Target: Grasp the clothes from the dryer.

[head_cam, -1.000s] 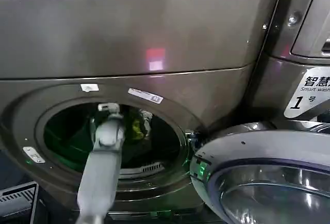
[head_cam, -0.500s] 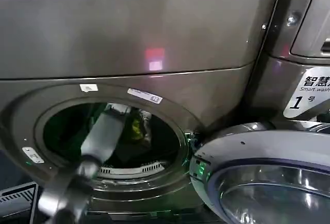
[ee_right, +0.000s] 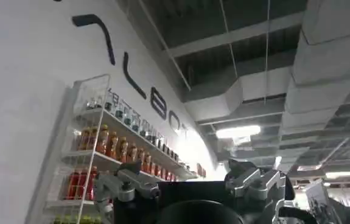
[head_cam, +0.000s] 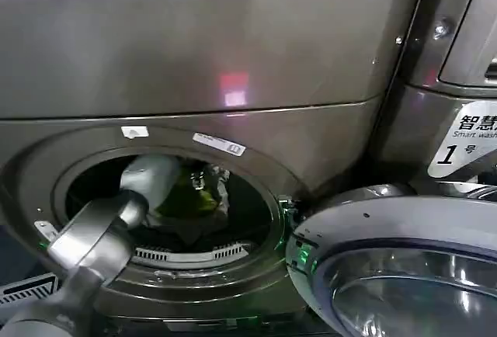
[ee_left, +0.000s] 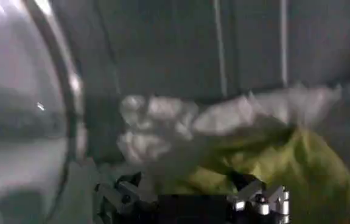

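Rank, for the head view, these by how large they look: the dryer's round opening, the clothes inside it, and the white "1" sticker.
1. Dryer opening, largest.
2. White "1" sticker.
3. Clothes, partly hidden by the left arm, so its place below the sticker is unsure.

1. The small soft bundle of yellow-green and white clothes (ee_left: 241,146) lies inside the drum of the large grey-brown metal front-loading dryer (head_cam: 233,57).
2. The left gripper (ee_left: 190,201) sits inside that round opening (the bundle just ahead of its jaws).
3. The round glass-windowed door (head_cam: 396,267) hangs open, right of the opening.
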### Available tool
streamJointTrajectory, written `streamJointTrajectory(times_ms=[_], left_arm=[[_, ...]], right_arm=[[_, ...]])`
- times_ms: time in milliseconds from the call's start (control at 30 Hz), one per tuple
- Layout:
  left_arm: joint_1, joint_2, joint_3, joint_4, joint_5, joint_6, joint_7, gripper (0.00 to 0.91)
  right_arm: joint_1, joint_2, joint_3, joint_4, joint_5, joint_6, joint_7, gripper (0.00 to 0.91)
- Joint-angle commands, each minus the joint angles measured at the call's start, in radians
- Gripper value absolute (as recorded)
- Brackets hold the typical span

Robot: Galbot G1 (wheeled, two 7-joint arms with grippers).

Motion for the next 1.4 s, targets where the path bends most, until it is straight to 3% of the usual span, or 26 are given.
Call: streamJointTrajectory(times_ms=[33, 100, 133, 167, 200, 333, 633, 900, 1167, 1400], left_arm=[[-0.004, -0.013, 0.048, 0.055, -0.023, 0.001, 0.002, 0.785], [0.002, -0.024, 0.048, 0.069, -0.033, 0.004, 0.006, 0.569], [0.006, -0.027, 0.050, 0.071, -0.034, 0.004, 0.007, 0.501], [0.009, -0.029, 0.050, 0.070, -0.036, 0.004, 0.010, 0.501], [0.010, -0.031, 0.050, 0.070, -0.041, 0.005, 0.013, 0.216], [0.004, -0.036, 0.050, 0.068, -0.054, 0.002, 0.019, 0.000], [0.010, -0.037, 0.016, 0.066, -0.096, -0.013, 0.015, 0.000], [0.057, -0.036, -0.321, -0.075, -0.263, 0.058, -0.296, 0.000], [0.302, 0.090, -0.476, -0.496, -0.528, 0.079, -0.485, 0.000], [0.495, 0.071, -0.655, -0.764, -0.632, 0.017, -0.767, 0.000]], right_arm=[[-0.003, 0.001, 0.001, -0.001, 0.000, 0.001, -0.001, 0.907], [-0.005, 0.001, 0.003, -0.004, 0.000, 0.002, -0.003, 0.907], [-0.006, 0.002, 0.004, -0.004, 0.000, 0.002, -0.003, 0.907], [-0.006, 0.002, 0.004, -0.006, 0.000, 0.002, -0.002, 0.907], [-0.006, 0.003, 0.004, -0.006, 0.000, 0.002, -0.002, 0.907], [-0.005, 0.003, 0.003, -0.008, -0.001, 0.003, -0.002, 0.907], [0.004, 0.007, -0.003, -0.016, -0.007, 0.004, -0.002, 0.907], [0.018, 0.016, -0.019, -0.002, -0.012, 0.006, -0.001, 0.907], [0.022, 0.016, -0.030, 0.008, -0.014, 0.007, 0.003, 0.907], [0.020, 0.014, -0.031, 0.016, -0.015, 0.036, 0.000, 0.907]])
